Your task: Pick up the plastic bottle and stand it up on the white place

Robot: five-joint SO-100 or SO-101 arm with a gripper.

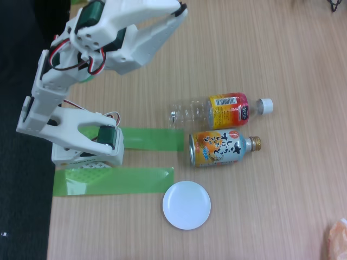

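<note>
Plate (186,205), round and white, sits nearest my worktop's (293,54) bottom edge. Beyond it I see the metal bottle-can (222,148), then the plastic bottle (219,109) lying flat. Gripper (176,12) near the top edge: it's shut.

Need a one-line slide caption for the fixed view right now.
Plastic bottle and can lie on their sides on the wooden table, white plate below them, arm raised at left.

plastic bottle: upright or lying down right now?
Lying down. The plastic bottle rests on its side on the table, cap pointing right in the fixed view.
</note>
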